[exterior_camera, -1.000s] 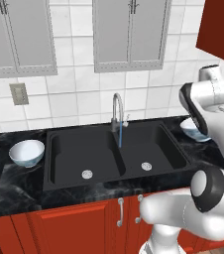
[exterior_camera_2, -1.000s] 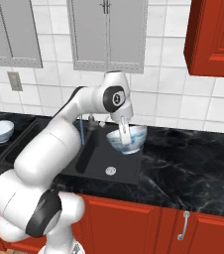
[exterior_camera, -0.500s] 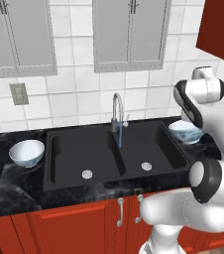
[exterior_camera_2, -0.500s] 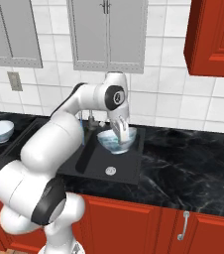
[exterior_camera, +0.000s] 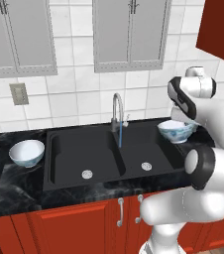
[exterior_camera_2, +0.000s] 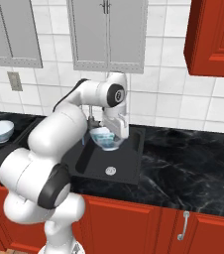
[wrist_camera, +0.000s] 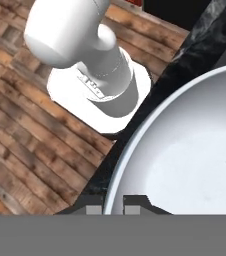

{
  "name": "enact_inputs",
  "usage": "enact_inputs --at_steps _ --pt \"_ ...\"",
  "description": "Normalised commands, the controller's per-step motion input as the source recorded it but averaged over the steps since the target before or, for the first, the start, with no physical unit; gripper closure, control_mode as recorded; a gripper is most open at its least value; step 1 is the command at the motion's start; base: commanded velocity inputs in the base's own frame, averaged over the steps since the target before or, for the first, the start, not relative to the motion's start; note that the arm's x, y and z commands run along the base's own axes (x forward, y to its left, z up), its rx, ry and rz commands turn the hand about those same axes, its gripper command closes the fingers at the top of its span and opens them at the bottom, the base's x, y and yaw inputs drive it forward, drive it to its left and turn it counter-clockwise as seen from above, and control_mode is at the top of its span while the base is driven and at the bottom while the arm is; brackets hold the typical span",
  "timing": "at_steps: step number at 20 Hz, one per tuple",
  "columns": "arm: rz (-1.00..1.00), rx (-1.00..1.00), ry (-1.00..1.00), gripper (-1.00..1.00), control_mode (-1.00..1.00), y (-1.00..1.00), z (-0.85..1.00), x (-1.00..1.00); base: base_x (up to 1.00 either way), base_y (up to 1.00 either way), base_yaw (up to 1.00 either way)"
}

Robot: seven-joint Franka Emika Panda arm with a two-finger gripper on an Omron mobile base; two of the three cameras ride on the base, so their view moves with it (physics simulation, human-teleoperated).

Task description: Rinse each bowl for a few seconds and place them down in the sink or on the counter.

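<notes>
Working at a black marbled bench (exterior_camera: 15, 193) with a black double-basin sink (exterior_camera: 84, 154). Running a thin stream from the curved faucet (exterior_camera: 117, 106). Carrying one white bowl (exterior_camera_2: 106, 138) above the right basin, tool (exterior_camera_2: 115, 130) clenched on its rim. Needing level travel left, under the stream. Leaving a second bowl (exterior_camera: 27, 152) on the bench, left of the sink.

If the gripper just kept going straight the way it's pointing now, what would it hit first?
The gripper is shut on the bowl rim and points down, so, hedging on depth, the sink basin floor would likely come first.
</notes>
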Motion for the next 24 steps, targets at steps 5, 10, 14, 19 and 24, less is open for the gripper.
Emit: enact_inputs --at_steps 5,10,14,19,24 --pt "0.12 0.05 -0.01 1.00 -1.00 0.27 -0.19 0.30 0.00 0.00 0.00" --pt "0.11 0.06 -0.05 1.00 -1.00 0.19 -0.25 0.21 0.00 0.00 0.00" --pt "0.10 0.09 -0.04 1.00 -1.00 0.18 -0.25 0.22 0.00 0.00 0.00" --pt "0.08 0.11 -0.04 1.00 -1.00 0.20 -0.26 0.21 0.00 0.00 0.00" --pt "0.07 0.01 0.00 1.00 -1.00 0.28 -0.14 0.28 0.00 0.00 0.00"
